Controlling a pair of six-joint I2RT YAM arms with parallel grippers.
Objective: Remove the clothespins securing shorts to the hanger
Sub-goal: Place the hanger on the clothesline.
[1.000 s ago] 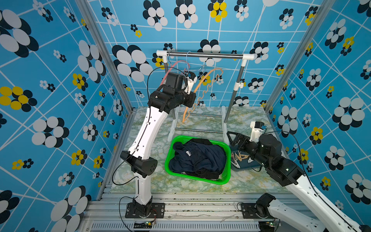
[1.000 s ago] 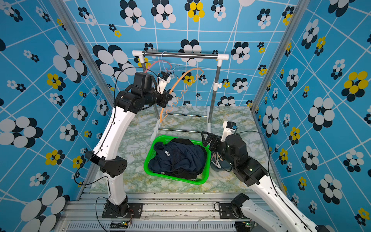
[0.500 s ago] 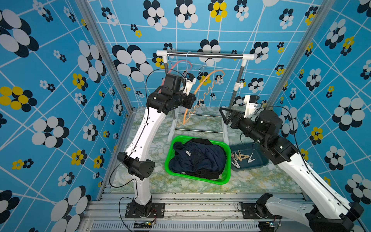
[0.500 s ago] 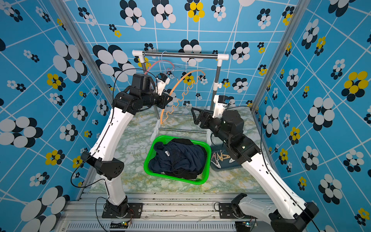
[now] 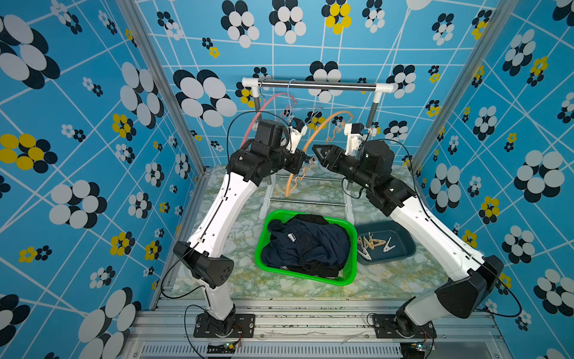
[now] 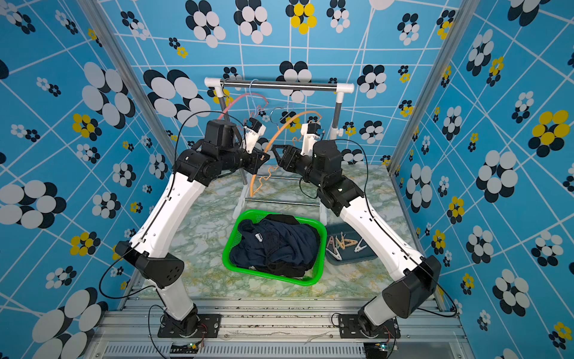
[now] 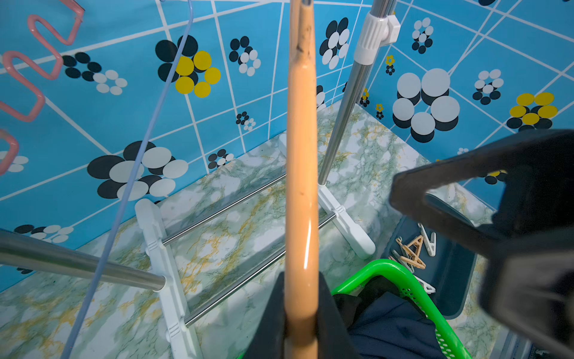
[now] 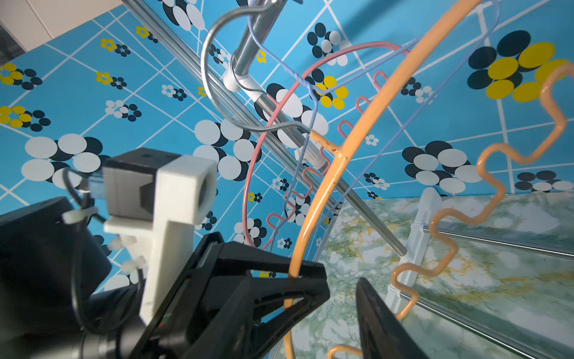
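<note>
Since a second ago, the right gripper (image 5: 318,152) has been raised from the dark tray (image 5: 400,250) to the height of the orange hanger (image 5: 324,122). It is now pointed at the left gripper (image 5: 306,161), with the tips near but apart.

In the right wrist view the hanger's orange arc is seen clamped between the jaws of the left gripper (image 8: 310,279); in both top views this grip is largely masked by the gripper's body. In the left wrist view the right gripper (image 7: 435,199) is shown blurred, and how far its jaws are parted cannot be told.

The clothespins (image 5: 372,244), tan and white, are seen lying in the tray in both top views and the left wrist view. The shorts (image 5: 306,245) are piled in the green basket (image 5: 259,245), just beside the tray. A pink hanger (image 5: 267,107) is hung from the rail (image 5: 316,84).

Bare marble tabletop (image 5: 295,292) is left in front of the basket and between it and the rack's feet.
</note>
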